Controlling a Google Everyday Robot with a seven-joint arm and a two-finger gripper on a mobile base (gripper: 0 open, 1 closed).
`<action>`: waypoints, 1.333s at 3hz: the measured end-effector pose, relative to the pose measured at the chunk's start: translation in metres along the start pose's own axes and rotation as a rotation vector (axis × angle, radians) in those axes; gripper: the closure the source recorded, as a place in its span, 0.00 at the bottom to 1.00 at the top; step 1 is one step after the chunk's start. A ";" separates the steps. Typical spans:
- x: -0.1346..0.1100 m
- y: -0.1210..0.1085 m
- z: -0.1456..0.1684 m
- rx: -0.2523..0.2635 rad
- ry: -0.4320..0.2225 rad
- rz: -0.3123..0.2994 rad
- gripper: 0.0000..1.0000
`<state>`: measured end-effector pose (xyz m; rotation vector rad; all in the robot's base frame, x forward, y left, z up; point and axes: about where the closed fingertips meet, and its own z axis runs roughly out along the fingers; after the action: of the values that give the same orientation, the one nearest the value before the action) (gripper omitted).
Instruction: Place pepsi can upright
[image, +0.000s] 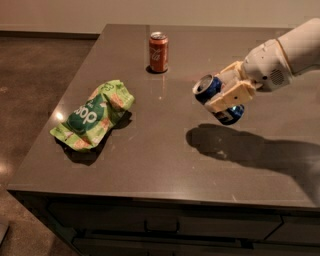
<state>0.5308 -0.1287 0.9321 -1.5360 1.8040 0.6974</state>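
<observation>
Dark grey tabletop, seen from its near edge and from above. Drawer fronts showed below that edge, and brown floor lay off to the left.

Gripper was at roughly 3 o'clock from the table's centre and held above the surface, not touching it. Its cream fingers were pinched on the pepsi can, one finger along the can's upper side and the other across the front of its body.

The pepsi can was off the table, clamped in the gripper and tilted. The silver top with its opening pointed toward 10 o'clock and the blue base toward 4 o'clock. It was neither flat nor upright. Most of the label was hidden behind the front finger, with blue showing at both ends.

The white arm came in from the right edge of the view, at about 2 o'clock from the gripper. A dark shadow of the can and arm lay on the tabletop at 6 o'clock from the gripper and ran off to the right.

A red cola can stood upright near the far edge, at 12 o'clock from the table's centre and 10 o'clock from the gripper, well apart from it.

A crumpled green snack bag lay flat at 9 o'clock from centre, near the left edge, with white lettering facing up. It touched neither can.
</observation>
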 end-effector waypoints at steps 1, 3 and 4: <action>0.009 -0.004 -0.008 0.032 -0.145 0.074 1.00; 0.022 -0.011 -0.014 0.080 -0.430 0.134 1.00; 0.023 -0.013 -0.012 0.072 -0.556 0.109 1.00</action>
<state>0.5399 -0.1547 0.9220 -1.0621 1.4734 0.9860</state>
